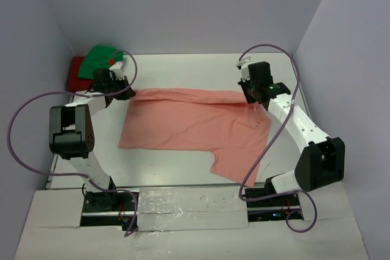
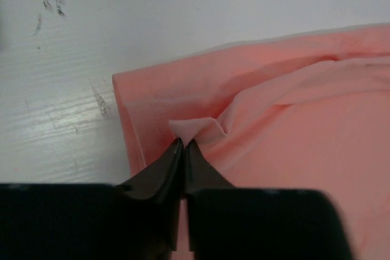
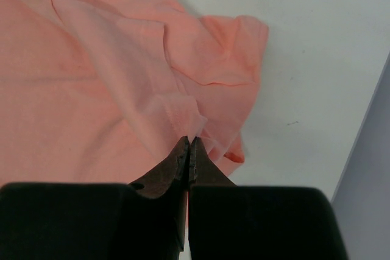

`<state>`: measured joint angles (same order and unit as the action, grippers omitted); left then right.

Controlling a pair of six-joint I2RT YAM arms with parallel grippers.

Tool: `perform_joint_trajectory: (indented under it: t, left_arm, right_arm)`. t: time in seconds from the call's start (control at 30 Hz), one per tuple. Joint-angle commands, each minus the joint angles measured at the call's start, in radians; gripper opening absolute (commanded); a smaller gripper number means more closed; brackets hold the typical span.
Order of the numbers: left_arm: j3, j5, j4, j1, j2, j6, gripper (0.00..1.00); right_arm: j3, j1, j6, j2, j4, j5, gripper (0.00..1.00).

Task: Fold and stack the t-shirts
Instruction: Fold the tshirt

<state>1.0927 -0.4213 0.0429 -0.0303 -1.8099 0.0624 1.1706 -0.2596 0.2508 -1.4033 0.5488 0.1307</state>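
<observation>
Top view looks down — wrist views close on pink shirt [image 1: 195, 127]

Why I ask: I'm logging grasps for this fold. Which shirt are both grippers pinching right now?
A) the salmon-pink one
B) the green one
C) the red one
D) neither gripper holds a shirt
A: the left gripper and the right gripper are each shut on a raised fold of the salmon-pink t-shirt, while the green t-shirt and the red t-shirt lie in the far left corner.

Soft matt cloth of the pink shirt [image 1: 195, 126], green shirt [image 1: 102, 59] and red shirt [image 1: 76, 72] likewise matt cloth, worktop [image 2: 61, 89] white, faintly glossy, wood-grained, scuffed, left pincer [image 2: 183, 143] and right pincer [image 3: 189, 140] matt black, plastic-looking
</observation>
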Motion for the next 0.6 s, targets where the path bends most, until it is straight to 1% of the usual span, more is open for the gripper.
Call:
perform_joint_trajectory:
  t: [0.0,0.03,0.07,0.17,0.23,0.27,0.33,0.4,0.5,0.57]
  left_arm:
    - [-0.008,-0.074,0.014,-0.014,0.055,-0.027,0.22]
    - [-0.008,-0.094,-0.007,-0.02,0.052,-0.032,0.49]
    - [-0.007,-0.097,-0.018,-0.023,0.053,-0.036,0.59]
    - [-0.036,-0.089,-0.005,-0.031,0.081,-0.042,0.87]
    - [-0.053,-0.086,0.014,-0.039,0.118,-0.039,0.9]
    - [-0.065,-0.091,0.023,-0.042,0.13,-0.041,0.91]
    - [-0.073,-0.108,0.031,-0.054,0.167,-0.039,0.91]
    - [-0.086,-0.111,0.049,-0.059,0.202,-0.039,0.92]
    - [-0.1,-0.102,0.078,-0.063,0.224,-0.032,0.92]
    - [-0.108,-0.093,0.109,-0.065,0.222,-0.016,0.92]
  right_arm:
    - [-0.014,-0.006,-0.007,0.036,0.045,-0.025,0.0]
    - [-0.015,-0.007,-0.005,0.033,0.056,-0.035,0.0]
    - [-0.015,-0.007,-0.008,0.03,0.075,-0.039,0.0]
    - [-0.006,-0.006,0.002,0.007,0.125,-0.069,0.35]
    - [-0.025,-0.007,0.016,0.024,0.119,-0.081,0.48]
    - [-0.041,-0.007,0.022,0.032,0.108,-0.103,0.49]
    - [-0.052,-0.007,0.047,0.062,0.108,-0.124,0.49]
    - [-0.049,-0.007,0.088,0.079,0.149,-0.227,0.49]
    - [-0.04,-0.007,0.11,0.099,0.206,-0.285,0.49]
    - [-0.064,-0.007,0.093,0.113,0.159,-0.269,0.49]
